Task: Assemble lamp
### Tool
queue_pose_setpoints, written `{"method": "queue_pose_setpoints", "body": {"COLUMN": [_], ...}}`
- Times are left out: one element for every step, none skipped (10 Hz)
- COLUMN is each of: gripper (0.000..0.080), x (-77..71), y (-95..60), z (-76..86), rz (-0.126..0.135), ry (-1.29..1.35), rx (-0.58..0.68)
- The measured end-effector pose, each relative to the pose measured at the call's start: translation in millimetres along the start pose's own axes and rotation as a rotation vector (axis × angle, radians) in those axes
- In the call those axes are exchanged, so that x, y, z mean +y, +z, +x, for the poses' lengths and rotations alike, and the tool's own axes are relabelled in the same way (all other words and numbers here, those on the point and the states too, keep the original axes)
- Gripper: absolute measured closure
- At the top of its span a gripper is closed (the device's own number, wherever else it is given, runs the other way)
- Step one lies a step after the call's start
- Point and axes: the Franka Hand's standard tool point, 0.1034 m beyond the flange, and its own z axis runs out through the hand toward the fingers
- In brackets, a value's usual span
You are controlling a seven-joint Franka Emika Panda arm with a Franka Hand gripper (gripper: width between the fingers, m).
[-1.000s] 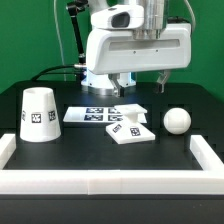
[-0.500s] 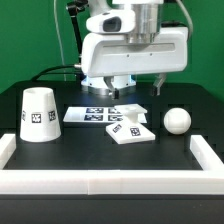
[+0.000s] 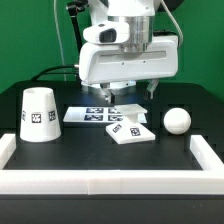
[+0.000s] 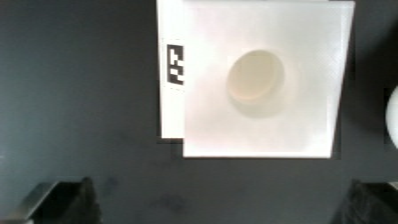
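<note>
Black desk (image 3: 100, 155): end effector (image 3: 129, 93), spread and empty, has shifted over the base (image 3: 130, 129); a grasp seems next.

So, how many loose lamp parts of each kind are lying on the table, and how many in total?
Flat square base: 1
Ball-shaped bulb: 1
Cone shade: 1
Total: 3

A lab: marker board (image 3: 100, 115) on walled black table (image 3: 95, 160).
</note>
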Motion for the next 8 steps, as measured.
{"method": "queue_pose_setpoints", "body": {"gripper": [0.0100, 0.0100, 0.0100, 0.0100, 0.0100, 0.0100, 0.0100, 0.0100], "x": [0.0, 0.3, -1.8, -5.7, -7.1, -7.1, -7.6, -8.7], "y": [0.0, -0.4, 4.1, 10.5, 12.7, 14.4, 16.9, 19.0], "z": [0.1, 0.6, -4.7, -12.1, -13.9, -14.1, -15.3, -15.9], "rz": [0.000, 0.003, 0.004, 0.005, 0.007, 0.007, 0.009, 0.011], "ry": [0.000, 0.005, 0.006, 0.003, 0.001, 0.002, 0.002, 0.002], "rx": [0.000, 0.000, 0.003, 0.001, -0.003, -0.003, -0.007, -0.010]}}
